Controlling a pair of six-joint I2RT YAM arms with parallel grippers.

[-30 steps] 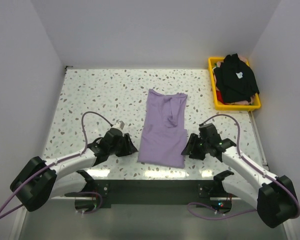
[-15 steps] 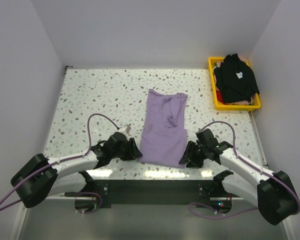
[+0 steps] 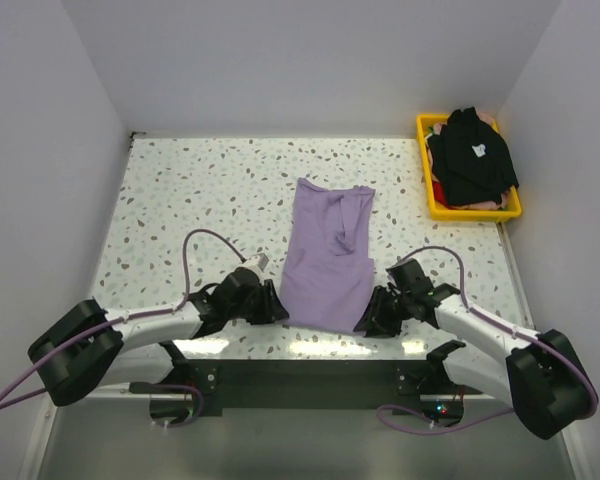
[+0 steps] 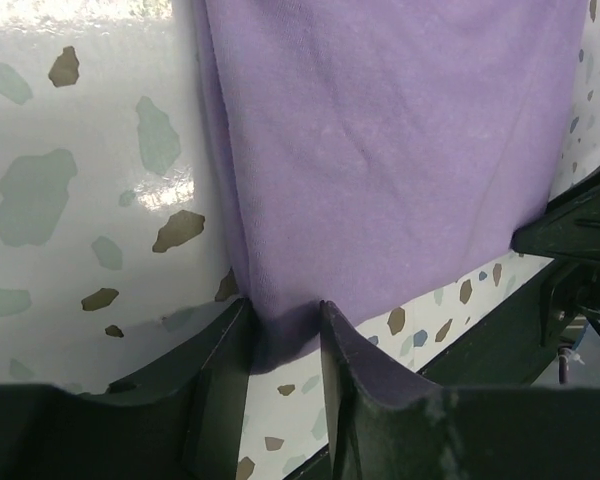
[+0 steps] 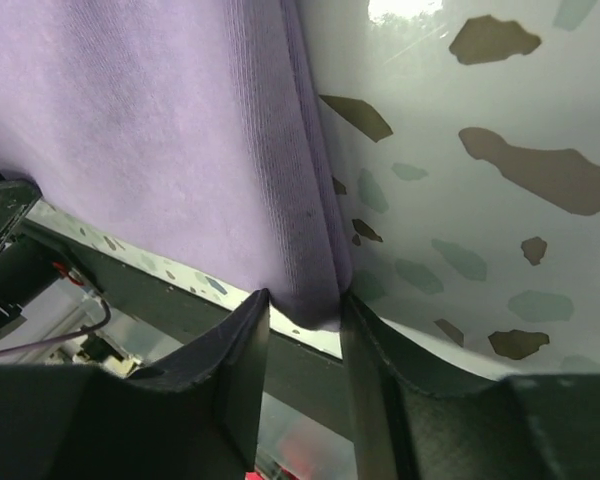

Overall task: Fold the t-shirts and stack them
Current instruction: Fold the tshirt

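Note:
The lavender t-shirt (image 3: pixel 325 260) lies folded into a long strip on the speckled table (image 3: pixel 200 190), collar end far, hem near the front edge. My left gripper (image 3: pixel 277 312) is closing on the hem's near-left corner; in the left wrist view the cloth (image 4: pixel 380 150) fills the gap between the two fingers of that gripper (image 4: pixel 283 310). My right gripper (image 3: pixel 365 322) is closing on the near-right corner, where the folded edge (image 5: pixel 310 260) sits between its fingers (image 5: pixel 305 300). The black t-shirt (image 3: pixel 470 155) with its small white mark lies heaped in the basket.
A yellow plastic basket (image 3: pixel 477 213) stands at the back right, with red and pink cloth under the black shirt. The table's front edge and the dark mounting rail (image 3: pixel 310 380) run just on the near side of both grippers. Grey walls close in on three sides.
Both grippers slid inward along the front edge to the hem's corners, and their jaws narrowed onto the cloth. The shirt itself has stayed put.

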